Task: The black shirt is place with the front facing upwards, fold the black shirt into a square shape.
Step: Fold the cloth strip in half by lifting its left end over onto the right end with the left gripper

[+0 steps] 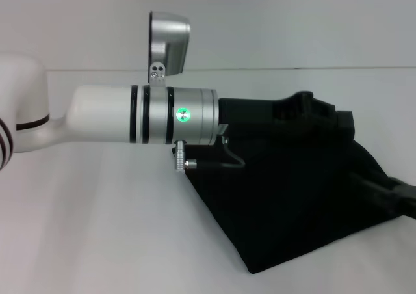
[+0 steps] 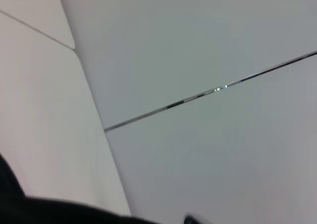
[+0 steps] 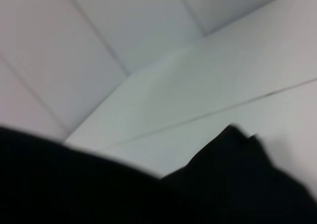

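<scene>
The black shirt [image 1: 292, 203] hangs from my left gripper over the white table at the centre right, its near edge slanting down to a corner near the front. My left arm reaches across from the left, and its black gripper [image 1: 312, 112] sits at the shirt's far top edge, hard to tell apart from the cloth. My right gripper [image 1: 393, 193] shows as a dark shape over the shirt's right side at the picture's edge. Black cloth [image 3: 148, 194] fills the lower part of the right wrist view. A thin strip of black cloth [image 2: 59, 211] shows in the left wrist view.
The white table [image 1: 97, 229] spreads to the left and front of the shirt. Its far edge meets a pale wall [image 1: 292, 27]. The left arm's silver wrist [image 1: 188, 115] with a green light and a small cable hangs over the table's middle.
</scene>
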Available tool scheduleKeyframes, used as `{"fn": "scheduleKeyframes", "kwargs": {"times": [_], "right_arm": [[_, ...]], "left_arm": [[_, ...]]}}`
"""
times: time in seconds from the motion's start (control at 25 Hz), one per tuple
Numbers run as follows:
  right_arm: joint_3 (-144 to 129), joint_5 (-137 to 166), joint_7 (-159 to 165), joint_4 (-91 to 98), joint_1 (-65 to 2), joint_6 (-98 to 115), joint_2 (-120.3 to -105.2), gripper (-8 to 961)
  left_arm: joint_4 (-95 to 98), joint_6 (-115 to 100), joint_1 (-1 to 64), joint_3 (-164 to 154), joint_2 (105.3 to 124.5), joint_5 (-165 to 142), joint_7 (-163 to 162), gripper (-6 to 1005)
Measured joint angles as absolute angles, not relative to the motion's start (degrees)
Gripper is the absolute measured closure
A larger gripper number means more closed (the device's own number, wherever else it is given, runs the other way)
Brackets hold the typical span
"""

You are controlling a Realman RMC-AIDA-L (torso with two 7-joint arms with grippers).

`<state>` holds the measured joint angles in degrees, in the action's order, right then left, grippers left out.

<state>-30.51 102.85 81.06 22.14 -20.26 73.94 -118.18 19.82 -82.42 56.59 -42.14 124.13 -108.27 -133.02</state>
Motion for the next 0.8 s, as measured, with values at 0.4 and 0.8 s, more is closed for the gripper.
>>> {"fn": "scheduleKeyframes", "kwargs": {"times": [0.4, 0.8], "right_arm": [[-34.28, 110.57, 80.5, 22.15, -27.56, 74.05, -119.66, 118], [-34.08, 105.53, 81.03, 19.15, -33.84, 65.19, -120.06, 118]], "left_arm": [[23.91, -82.71, 53.71, -42.05, 124.02, -106.43, -133.54, 950], [24.48, -82.76, 53.93, -42.6, 124.15, -104.71, -132.86, 950]]}}
